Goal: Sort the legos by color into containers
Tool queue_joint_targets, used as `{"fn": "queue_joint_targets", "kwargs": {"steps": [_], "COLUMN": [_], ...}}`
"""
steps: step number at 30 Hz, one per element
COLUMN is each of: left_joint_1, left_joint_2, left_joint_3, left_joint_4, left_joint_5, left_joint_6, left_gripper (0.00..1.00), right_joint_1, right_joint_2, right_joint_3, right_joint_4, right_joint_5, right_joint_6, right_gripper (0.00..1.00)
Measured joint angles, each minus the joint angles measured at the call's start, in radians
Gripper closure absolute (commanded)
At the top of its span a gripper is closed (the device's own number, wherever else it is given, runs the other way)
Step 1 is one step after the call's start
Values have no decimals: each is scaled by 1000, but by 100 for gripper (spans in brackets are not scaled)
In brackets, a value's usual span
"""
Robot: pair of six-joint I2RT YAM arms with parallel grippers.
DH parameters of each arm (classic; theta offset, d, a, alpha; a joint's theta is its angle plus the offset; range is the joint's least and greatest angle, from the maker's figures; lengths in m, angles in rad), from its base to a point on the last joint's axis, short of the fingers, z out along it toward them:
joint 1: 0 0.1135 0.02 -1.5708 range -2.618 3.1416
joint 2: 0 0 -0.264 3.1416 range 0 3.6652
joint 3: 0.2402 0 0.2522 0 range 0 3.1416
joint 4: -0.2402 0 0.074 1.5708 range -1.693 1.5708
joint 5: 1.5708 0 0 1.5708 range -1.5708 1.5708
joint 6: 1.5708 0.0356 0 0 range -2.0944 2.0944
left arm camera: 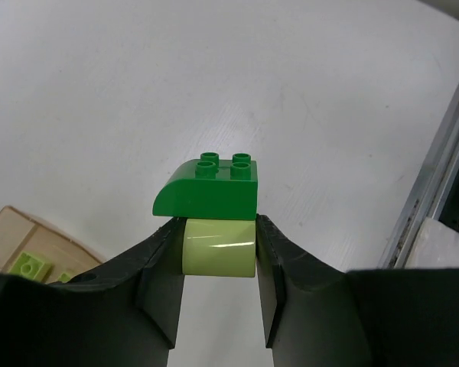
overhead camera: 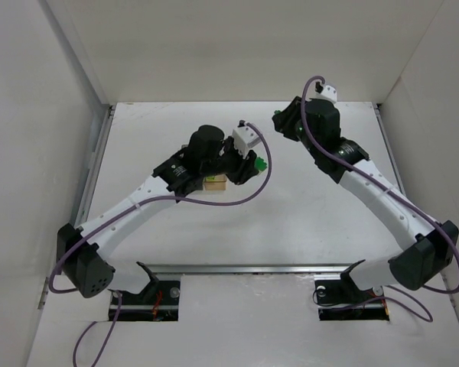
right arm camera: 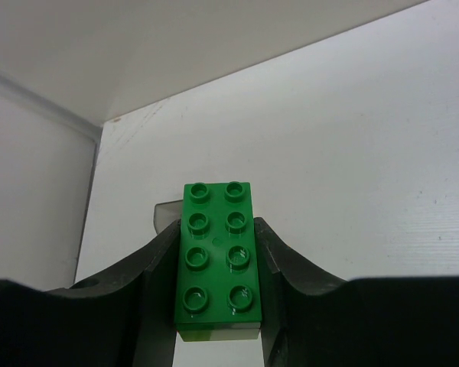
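My left gripper [left arm camera: 218,229] is shut on a pale yellow-green lego [left arm camera: 218,248] with a dark green curved lego [left arm camera: 208,189] stuck on top of it. It holds them above the table, right of the amber container [left arm camera: 27,229], which has pale legos [left arm camera: 30,266] inside. In the top view this gripper [overhead camera: 254,165] is beside the amber container [overhead camera: 214,182]. My right gripper [right arm camera: 214,229] is shut on a dark green two-by-four lego [right arm camera: 218,256] with a pale layer under it. A smoky grey container corner [right arm camera: 161,215] shows behind it. In the top view the right gripper [overhead camera: 279,120] is at the back middle.
White walls enclose the table on the left, back and right. A metal rail [left arm camera: 436,168] runs along the table edge in the left wrist view. The back wall of the enclosure [right arm camera: 99,130] is close to the right gripper.
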Motion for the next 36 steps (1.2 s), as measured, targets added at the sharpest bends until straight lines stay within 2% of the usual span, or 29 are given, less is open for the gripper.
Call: {"fn": "queue_joint_targets", "kwargs": {"steps": [4, 9, 13, 15, 20, 22, 23, 24, 28, 31, 36], "left_joint_1": [1, 9, 14, 15, 15, 15, 15, 15, 17, 21, 22], "left_joint_2": [-34, -96, -165, -195, -213, -213, -213, -213, -213, -213, -215], "left_joint_3": [-51, -131, -222, -257, -284, -285, -285, -285, -285, -286, -292], "left_joint_4": [-11, -8, 23, 33, 51, 57, 60, 61, 70, 74, 76], "left_joint_5": [-75, -253, -391, -437, -480, -490, -493, -496, -505, -507, -490], "left_joint_6": [12, 33, 83, 110, 140, 147, 150, 151, 158, 165, 184], "left_gripper": [100, 100, 100, 100, 100, 100, 100, 100, 100, 100, 100], "right_joint_1": [0, 0, 0, 1, 16, 23, 24, 27, 29, 29, 16], "right_joint_2": [27, 102, 253, 344, 516, 543, 554, 565, 598, 599, 558], "right_joint_3": [2, 1, -7, -10, -11, -7, 0, 10, 45, 51, 57], "right_joint_4": [-8, -38, -110, -164, -283, -310, -320, -330, -341, -346, -370], "right_joint_5": [-10, -19, -12, -14, -35, -56, -69, -82, -126, -147, -190], "right_joint_6": [-6, -16, -22, -25, -42, -49, -53, -56, -70, -80, -105], "right_gripper": [100, 100, 100, 95, 93, 88, 85, 71, 25, 8, 2]}}
